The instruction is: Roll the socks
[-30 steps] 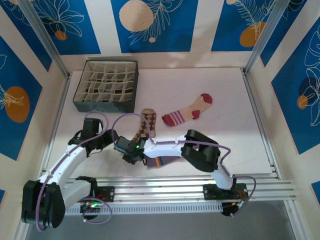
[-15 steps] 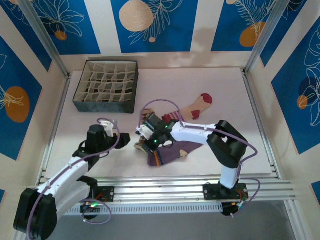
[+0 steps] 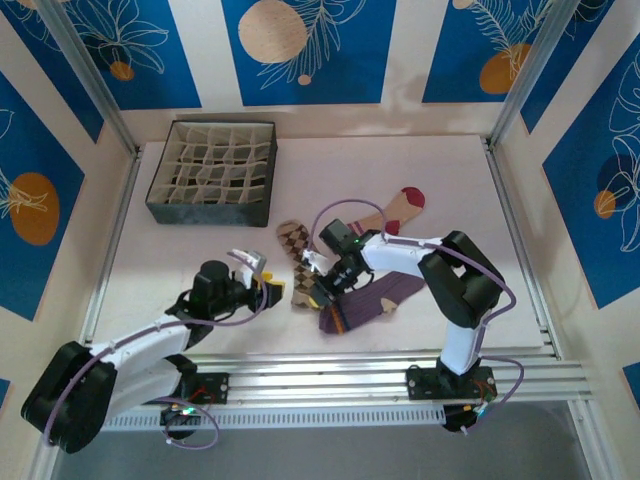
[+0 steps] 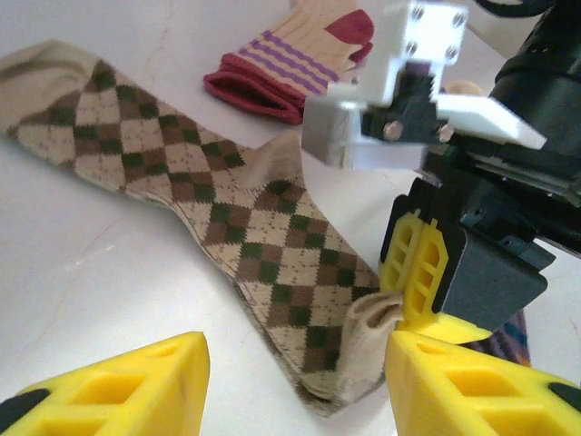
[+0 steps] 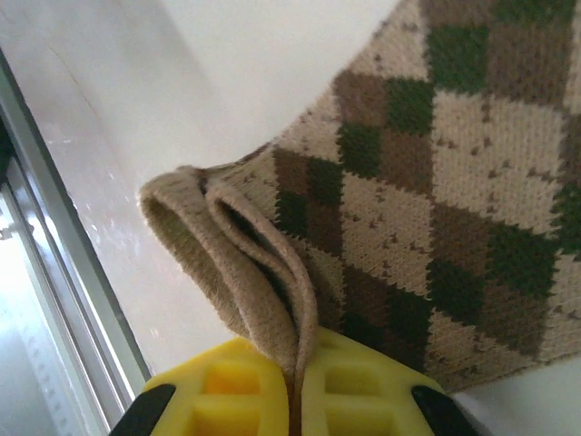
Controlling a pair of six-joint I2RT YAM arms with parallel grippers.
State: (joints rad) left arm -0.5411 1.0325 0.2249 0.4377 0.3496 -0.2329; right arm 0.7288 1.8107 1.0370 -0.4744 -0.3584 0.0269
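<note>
The scene is lit brightly and evenly from above. In the top external view the white table [image 3: 420, 170] is washed pale, a faint glare patch is seen at upper centre, and only soft shadows are cast beneath the arms. In the left wrist view the checkered sock [image 4: 227, 227] is rendered sharply, while the yellow fingers [image 4: 118, 391] along the bottom edge are blurred (very close to the lens). In the right wrist view the knit is shown crisply, and the lower left corner is blown out to white.
</note>
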